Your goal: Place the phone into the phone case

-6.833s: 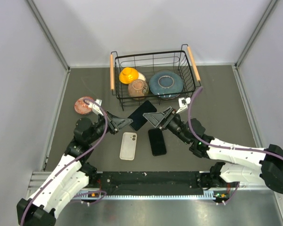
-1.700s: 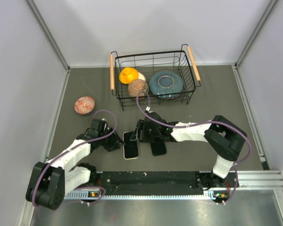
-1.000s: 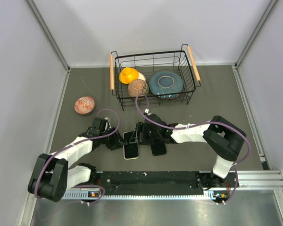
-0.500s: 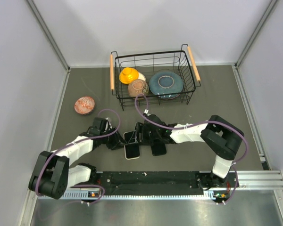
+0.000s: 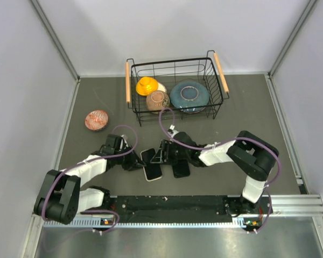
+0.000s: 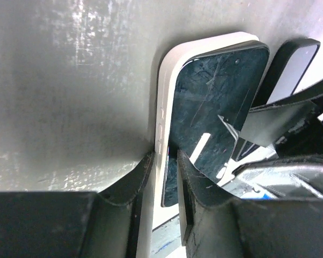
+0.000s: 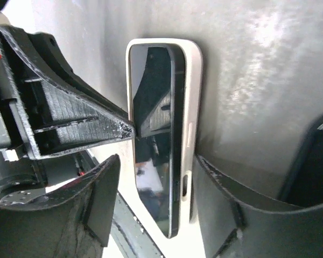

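Observation:
A black phone (image 5: 154, 171) lies face up in a white phone case (image 6: 162, 80) on the grey table, one long side riding up on the case's wall. My left gripper (image 6: 164, 157) grips the case's near side: one finger is outside the white wall, the other on the phone's screen (image 6: 215, 102). In the top view the left gripper (image 5: 135, 162) is at the case's left. My right gripper (image 7: 156, 166) straddles the case's (image 7: 194, 107) end, jaws apart. One finger (image 7: 220, 188) touches the case's side, and the other stands clear of it. The phone (image 7: 156, 107) reflects the arms.
A second black phone (image 5: 180, 168) lies just right of the case, beside the right gripper (image 5: 161, 157). A wire basket (image 5: 172, 61) at the back holds an orange bowl (image 5: 147, 85), a brown bowl (image 5: 158, 100) and a blue plate (image 5: 189, 95). A pink bowl (image 5: 96, 120) sits at the left.
The case with the phone has turned slightly, its near end swinging right. My left jaws are closing onto its edge. The right gripper has shifted a little to the right and narrowed slightly.

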Available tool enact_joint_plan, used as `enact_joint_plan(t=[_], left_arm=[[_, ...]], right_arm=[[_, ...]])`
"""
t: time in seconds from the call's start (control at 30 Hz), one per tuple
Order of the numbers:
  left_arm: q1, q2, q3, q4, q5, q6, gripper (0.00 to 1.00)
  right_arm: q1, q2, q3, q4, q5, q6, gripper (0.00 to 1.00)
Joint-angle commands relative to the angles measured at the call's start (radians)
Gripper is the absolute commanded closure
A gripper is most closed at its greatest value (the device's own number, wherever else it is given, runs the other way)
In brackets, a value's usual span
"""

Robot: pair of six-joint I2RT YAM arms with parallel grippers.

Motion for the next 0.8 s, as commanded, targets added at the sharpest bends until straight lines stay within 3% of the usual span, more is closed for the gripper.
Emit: enact_joint_plan(t=[0.0,0.6,0.77], left_arm=[[-0.012,0.043,-0.042,0.082,0.074,-0.028,0.76],[-0.012,0.043,-0.052,0.109,0.095,-0.026,0.77],[-0.012,0.046,-0.050,0.111,0.103,-0.023,0.71]], right_arm=[[-0.047,0.035,-0.142,0.635,-0.157,0.178,0.48],[-0.056,0.053,-0.167,0.742,-0.207,0.165,0.60],[-0.055,0.063,-0.164,0.760,-0.218,0.162,0.72]])
